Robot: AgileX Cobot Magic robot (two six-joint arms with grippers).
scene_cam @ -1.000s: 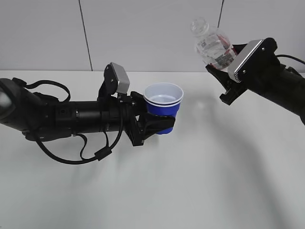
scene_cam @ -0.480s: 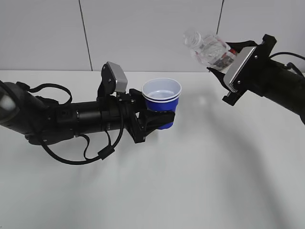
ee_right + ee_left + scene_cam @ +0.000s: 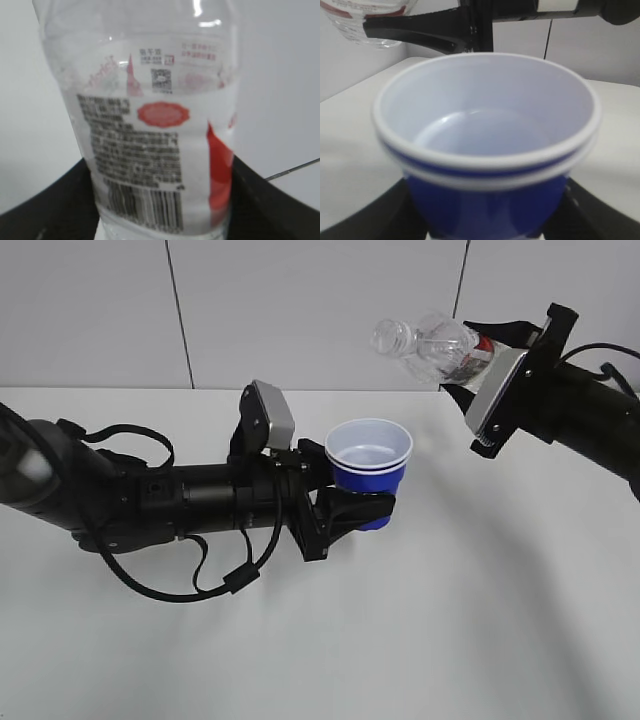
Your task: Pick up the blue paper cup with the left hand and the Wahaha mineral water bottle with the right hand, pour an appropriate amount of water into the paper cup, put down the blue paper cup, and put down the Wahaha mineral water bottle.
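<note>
- We see the left gripper point(image 3: 345, 512) clamped around the blue paper cup point(image 3: 370, 468), held upright above the desk point(image 3: 450, 620), mouth open to the top.
- Farther back, the right gripper point(image 3: 470, 365) clasps the Wahaha mineral water bottle point(image 3: 432, 343); long axis tilted, neck pointing left.
- We judge the mouth sits up-right of the cup rim, not over it.

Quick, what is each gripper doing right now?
Left gripper: closed around the small blue paper cup with the white rim.
Right gripper: closed around the clear plastic water bottle with the red-and-white label.
</note>
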